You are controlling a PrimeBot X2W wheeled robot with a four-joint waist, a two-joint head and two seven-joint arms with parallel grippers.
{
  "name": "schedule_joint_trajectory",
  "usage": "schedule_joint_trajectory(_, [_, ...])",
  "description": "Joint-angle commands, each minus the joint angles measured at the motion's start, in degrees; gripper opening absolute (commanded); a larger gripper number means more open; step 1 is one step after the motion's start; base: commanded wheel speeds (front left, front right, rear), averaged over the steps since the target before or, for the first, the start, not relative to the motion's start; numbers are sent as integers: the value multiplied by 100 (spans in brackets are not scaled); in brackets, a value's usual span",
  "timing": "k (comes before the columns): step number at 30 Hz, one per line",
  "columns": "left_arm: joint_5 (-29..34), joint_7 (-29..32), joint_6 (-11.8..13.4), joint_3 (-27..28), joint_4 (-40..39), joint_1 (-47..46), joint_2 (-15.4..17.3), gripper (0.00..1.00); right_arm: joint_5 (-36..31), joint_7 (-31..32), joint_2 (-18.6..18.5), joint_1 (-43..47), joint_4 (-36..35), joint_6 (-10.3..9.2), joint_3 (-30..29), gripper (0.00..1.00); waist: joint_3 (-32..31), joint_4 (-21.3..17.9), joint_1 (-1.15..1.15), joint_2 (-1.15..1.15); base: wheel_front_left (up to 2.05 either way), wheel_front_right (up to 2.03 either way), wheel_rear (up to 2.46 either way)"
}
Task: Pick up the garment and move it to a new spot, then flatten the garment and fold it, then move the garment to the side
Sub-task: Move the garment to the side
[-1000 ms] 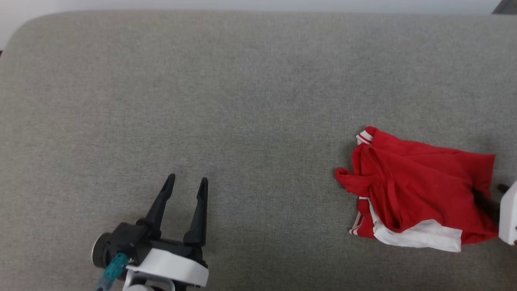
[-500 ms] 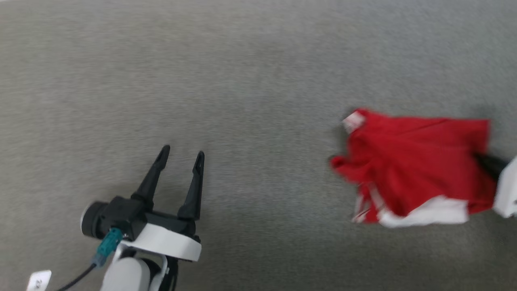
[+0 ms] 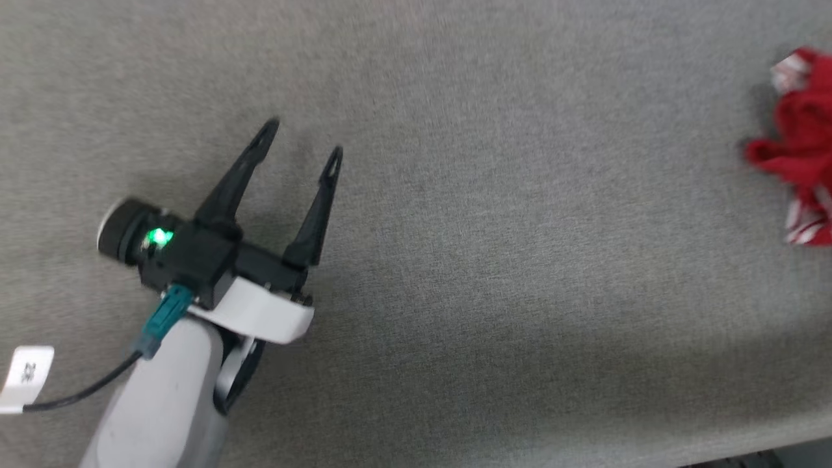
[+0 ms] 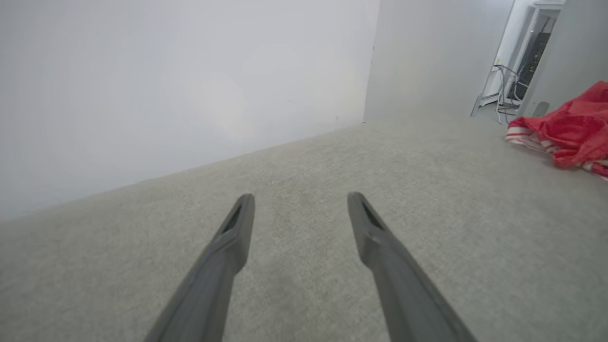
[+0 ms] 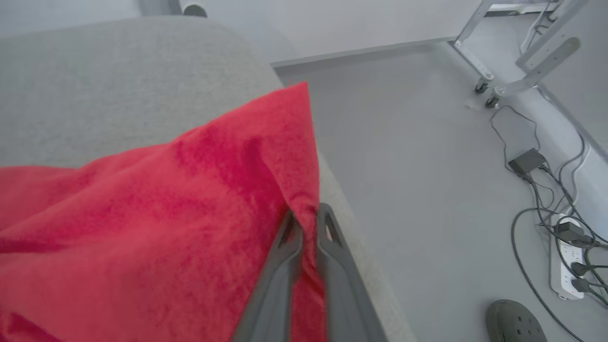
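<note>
One soft bright red garment (image 3: 803, 136) with red-and-white striped edging sits at the far right of the head view, cut off by the frame's edge. It rests on the broad grey woven-fabric cushion (image 3: 487, 227).

The left gripper (image 3: 304, 138) is over at the left with its two dark fingers spread wide and nothing between them. A green light (image 3: 156, 237) glows on its body, and one white tag (image 3: 26, 377) hangs on its cable. There's a big bare stretch of cushion between it and the cloth.

In the left wrist view, that gripper (image 4: 300, 197) is low over the grey fabric with open cushion ahead, running to a far edge against a white wall (image 4: 190, 95). The garment (image 4: 570, 128) is heaped at the right, well apart from the fingers.

In the right wrist view, the right gripper (image 5: 308, 213) has its two fingers pressed together on a fold of the red garment (image 5: 166, 213), near one pointed corner of the cloth. This is right by the cushion's rounded corner (image 5: 237, 52), and there isn't much cushion left on that side. Past that edge there's only grey floor (image 5: 403, 166).

Down on the floor are one white power strip (image 5: 567, 266) with several cables, one black adapter (image 5: 525, 161) and a metal frame (image 5: 536, 71) on two castors (image 5: 491, 100). In the head view, the cushion's near edge shows at the lower right.
</note>
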Motion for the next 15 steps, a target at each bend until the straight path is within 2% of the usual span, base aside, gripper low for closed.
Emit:
schedule_joint_trajectory(1, [43, -28, 5, -113, -6, -214, 83, 100, -87, -218, -47, -194, 233, -4, -93, 0, 270, -65, 0, 0, 0, 0, 0])
schedule_joint_trajectory(5, [-9, -28, 5, -279, -5, -547, 212, 100, -303, -699, 11, -638, 840, -4, -128, 0, 441, -4, 0, 0, 0, 0, 0])
schedule_joint_trajectory(12, [-27, -28, 6, -267, -81, -516, 192, 100, -813, -1546, 136, -1174, 1828, -3, -25, 0, 425, 129, 0, 0, 0, 0, 0])
schedule_joint_trajectory(13, [-34, -28, 6, -224, -86, -473, 173, 100, -866, -1666, 125, -1225, 1926, -4, -12, 33, 387, 144, 0, 0, 0, 0, 0])
schedule_joint_trajectory(14, [-52, -28, 5, -184, -87, -435, 144, 100, -920, -1782, 119, -1268, 2039, -4, 6, 93, 332, 162, 0, 0, 0, 0, 0])
schedule_joint_trajectory(15, [-71, -28, 5, -160, -85, -396, 127, 100, -985, -1893, 114, -1293, 2127, -4, 55, 100, 274, 179, 0, 0, 0, 0, 0])
